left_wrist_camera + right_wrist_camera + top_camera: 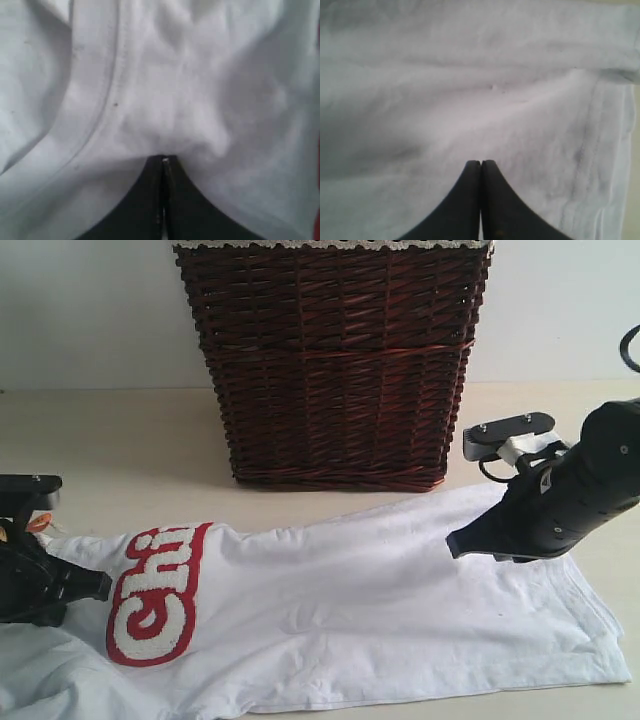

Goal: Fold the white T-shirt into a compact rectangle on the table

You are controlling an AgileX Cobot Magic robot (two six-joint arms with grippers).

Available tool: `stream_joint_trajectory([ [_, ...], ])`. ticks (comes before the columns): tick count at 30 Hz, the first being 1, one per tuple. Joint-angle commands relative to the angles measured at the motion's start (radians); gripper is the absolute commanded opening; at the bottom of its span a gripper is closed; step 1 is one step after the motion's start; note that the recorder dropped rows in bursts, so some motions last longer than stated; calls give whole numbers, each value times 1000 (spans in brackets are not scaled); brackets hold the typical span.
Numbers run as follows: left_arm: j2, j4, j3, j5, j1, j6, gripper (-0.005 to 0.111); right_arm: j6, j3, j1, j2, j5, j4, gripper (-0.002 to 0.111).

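**Shirt's lying in a long strip, both pincers shut. Cross fold next?**

So the white T-shirt point(380, 610) is lying flat on the table point(120, 440), stretched sideways just in front of the wicker basket point(330, 360). The end with the red letters point(160, 590) is on the left and the hemmed end is on the right. It looks more like a long band than a spread-out shirt, so my guess is the lengthwise part is done and shortening it into a rectangle is what's left.

The left gripper point(95, 585) is down at the lettered end, with its tip right against some bunched-up cloth. Its jaws are pressed together. Whether there's a pinch of fabric caught between them, I honestly can't tell.

The right gripper point(455, 543) is over the other end, near the top edge of the shirt. Its jaws are closed tight too, and the wrist view shows nothing between them, just shirt underneath.

For the next move, I'd say the right one has to open up, get a proper bite on the hem edge and carry it over toward the letters. If it only catches the top layer, the fold will probably come out crooked. The cloth is thin and floppy, so low and slow seems the way to go.
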Motion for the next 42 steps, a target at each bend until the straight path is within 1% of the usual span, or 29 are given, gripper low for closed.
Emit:
stream_joint_trajectory([
  [1, 94, 7, -47, -18, 66, 17, 0, 6, -33, -36, 68, -22, -20, 0],
  [4, 150, 9, -68, -20, 157, 17, 0, 10, -48, -74, 106, -20, -27, 0],
  [7, 183, -11, -80, -22, 230, 16, 0, 35, -63, -120, 135, -22, -27, 0],
  [9, 187, -34, -80, -32, 249, 25, 0, 35, -71, -138, 146, -21, -27, 0],
  [11, 185, -53, -84, -32, 249, 47, 0, 35, -80, -140, 151, -19, -27, 0],
  [17, 122, -137, -118, -22, 191, 124, 0, 24, -134, -140, 100, 31, 5, 0],
  [20, 49, -227, -136, -30, 143, 204, 0, 23, -141, -140, 39, 7, 35, 0],
  [23, -23, -372, -157, -36, 77, 351, 0, -18, -141, -114, -19, -31, 87, 0],
  [25, -37, -474, -161, -36, 21, 456, 0, -76, -141, -80, -27, -44, 138, 0],
  [26, -34, -530, -161, -38, -11, 523, 0, -107, -141, -60, -25, -52, 161, 0],
  [28, 2, -595, -161, -58, -62, 620, 0, -146, -141, -28, -3, -62, 193, 0],
  [30, 59, -607, -161, -106, -93, 633, 0, -153, -141, -7, 19, -70, 192, 0],
  [34, 211, -597, -168, -162, -86, 613, 0, -153, -141, -5, 50, -63, 192, 0],
  [37, 298, -589, -208, -125, -70, 613, 0, -153, -141, -5, 58, -72, 187, 0],
  [39, 308, -584, -237, -84, -70, 629, 0, -157, -141, -5, 58, -91, 187, 0],
  [42, 276, -577, -275, -40, -70, 635, 0, -160, -153, -5, 59, -88, 187, 0],
])
